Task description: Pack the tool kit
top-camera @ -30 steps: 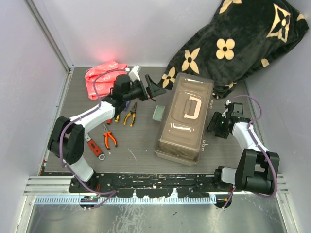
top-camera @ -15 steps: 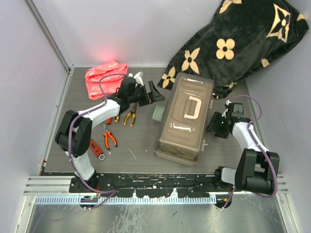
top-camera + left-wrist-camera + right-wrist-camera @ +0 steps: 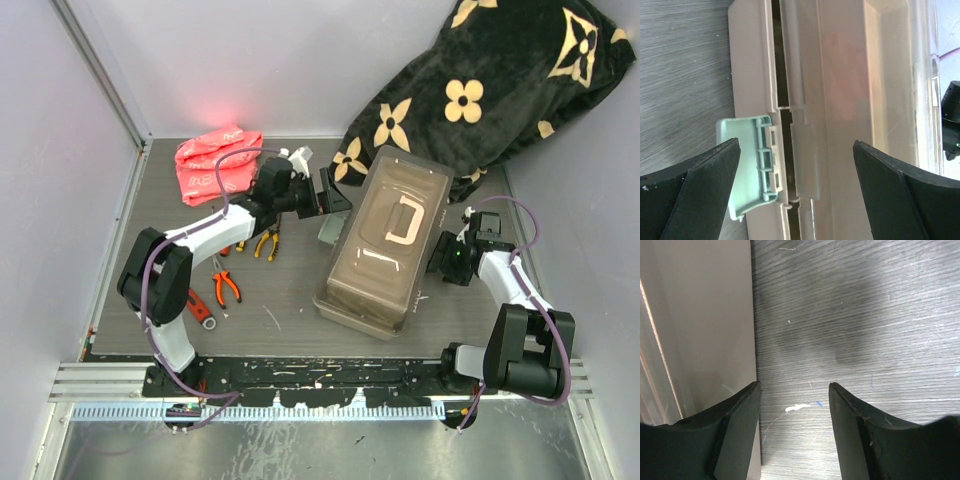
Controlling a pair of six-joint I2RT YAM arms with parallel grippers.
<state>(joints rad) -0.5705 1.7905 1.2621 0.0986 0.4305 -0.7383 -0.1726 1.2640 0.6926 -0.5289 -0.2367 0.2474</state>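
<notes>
The toolbox lies skewed mid-counter. The left claw, fingers wide apart, hovers over its left rim and green latch. The right claw, also apart, sits beside its right wall, over open counter.

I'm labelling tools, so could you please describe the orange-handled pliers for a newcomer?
Start at the large brown translucent plastic toolbox and look left. The orange-handled pliers lie lower in the overhead view than the yellow-handled pliers, beside the red-handled wrench.
</notes>
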